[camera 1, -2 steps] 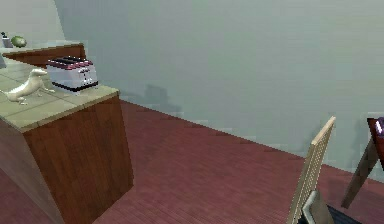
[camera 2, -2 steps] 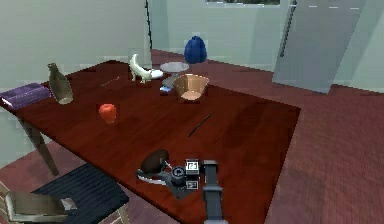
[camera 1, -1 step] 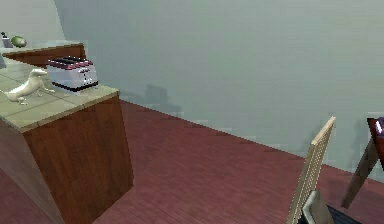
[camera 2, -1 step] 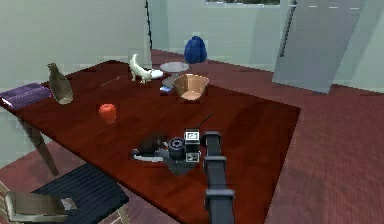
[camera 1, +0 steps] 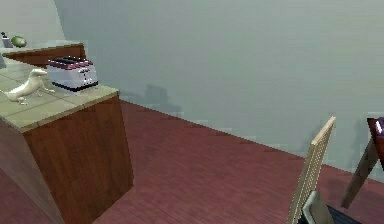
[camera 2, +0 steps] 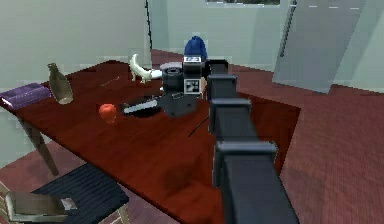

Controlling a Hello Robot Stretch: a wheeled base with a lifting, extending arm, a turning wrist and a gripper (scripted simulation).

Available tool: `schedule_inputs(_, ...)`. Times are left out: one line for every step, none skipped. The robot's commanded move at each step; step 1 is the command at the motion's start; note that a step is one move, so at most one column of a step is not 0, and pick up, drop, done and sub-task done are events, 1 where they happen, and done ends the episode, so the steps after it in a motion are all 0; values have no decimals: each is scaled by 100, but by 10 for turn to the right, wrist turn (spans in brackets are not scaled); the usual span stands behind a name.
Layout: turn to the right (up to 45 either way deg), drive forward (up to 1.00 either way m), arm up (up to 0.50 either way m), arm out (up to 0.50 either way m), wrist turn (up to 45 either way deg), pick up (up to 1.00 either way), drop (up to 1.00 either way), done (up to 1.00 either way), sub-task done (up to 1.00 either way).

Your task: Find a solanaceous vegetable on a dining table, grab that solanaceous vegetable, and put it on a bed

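A small round red vegetable, tomato-like [camera 2: 107,113], lies on the dark wooden dining table [camera 2: 120,150] in the arm side view. The arm [camera 2: 235,140] reaches out over the table, with its white marker squares [camera 2: 190,82] at the far end. Left of them is the gripper [camera 2: 130,108], whose thin fingers point toward the red vegetable and end close beside it. I cannot tell whether they touch it or whether the gripper holds anything.
On the table stand a tan bottle-shaped vase [camera 2: 60,83], a purple book [camera 2: 25,96], a white animal statue [camera 2: 140,68] and a blue object [camera 2: 196,47]. A chair [camera 2: 70,195] sits at the near left. The forward view has a wooden counter [camera 1: 80,140] with a toaster [camera 1: 72,72], and a chair back [camera 1: 315,170].
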Motion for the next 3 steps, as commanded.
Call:
schedule_inputs(0,0,0,0,-450,0,0,0,0)
schedule_inputs(0,0,0,0,-450,0,0,0,0)
schedule_inputs(0,0,0,0,-30,0,0,0,0)
